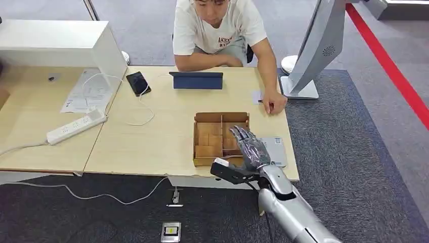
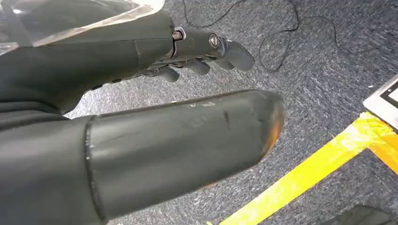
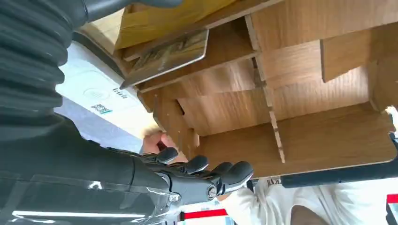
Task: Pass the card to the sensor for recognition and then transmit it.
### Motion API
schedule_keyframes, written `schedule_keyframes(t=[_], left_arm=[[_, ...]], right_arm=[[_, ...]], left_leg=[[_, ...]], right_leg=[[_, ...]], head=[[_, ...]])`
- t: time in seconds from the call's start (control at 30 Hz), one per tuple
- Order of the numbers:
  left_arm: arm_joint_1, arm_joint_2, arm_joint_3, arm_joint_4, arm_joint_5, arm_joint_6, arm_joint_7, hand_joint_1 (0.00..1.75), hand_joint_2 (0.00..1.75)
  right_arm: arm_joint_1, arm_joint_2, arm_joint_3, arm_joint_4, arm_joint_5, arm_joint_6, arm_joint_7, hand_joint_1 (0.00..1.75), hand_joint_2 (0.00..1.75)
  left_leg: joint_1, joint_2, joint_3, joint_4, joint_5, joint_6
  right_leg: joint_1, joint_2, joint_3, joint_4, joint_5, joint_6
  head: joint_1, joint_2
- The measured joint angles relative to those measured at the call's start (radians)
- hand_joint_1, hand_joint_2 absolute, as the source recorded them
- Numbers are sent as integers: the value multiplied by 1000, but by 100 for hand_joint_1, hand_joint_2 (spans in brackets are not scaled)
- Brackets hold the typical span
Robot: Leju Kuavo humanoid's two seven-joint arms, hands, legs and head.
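head view: right hand [image 1: 251, 147] sits low centre-right of the frame, over the right side of the wooden divided box [image 1: 208, 135] on the table [image 1: 152, 136]. fingers stretched forward and apart; the palm side is hidden, so whether anything is pinched under it is hard to tell from here. in the right wrist view the fingers [image 3: 206, 171] lie straight and loose with nothing between them, and the thumb is cut off at the top edge.

a card [image 3: 166, 56] lies in a box compartment in the upper left of the right wrist view, tilted against a divider, its print too blurred to read. beside the box a white flat sensor pad [image 1: 275, 149] is partly covered by the hand.

left hand [image 2: 206, 51] hangs over grey carpet, fingers slightly curled, holding nothing, thumb large and blurred in front.

a person [image 1: 217, 30] leans on the far table edge, hand [image 1: 273, 101] resting on the tabletop beside a small pale card-like thing, mostly hidden.
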Motion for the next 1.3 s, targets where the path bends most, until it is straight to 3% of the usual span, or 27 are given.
schedule_keyframes(t=[1.3], left_arm=[[0, 0, 0, 0, -16, -2, -18, 0, 0]], right_arm=[[18, -26, 0, -1, -5, 3, 29, 0, 175]], left_leg=[[0, 0, 0, 0, 0, 0]], right_leg=[[0, 0, 0, 0, 0, 0]], head=[[0, 0]])
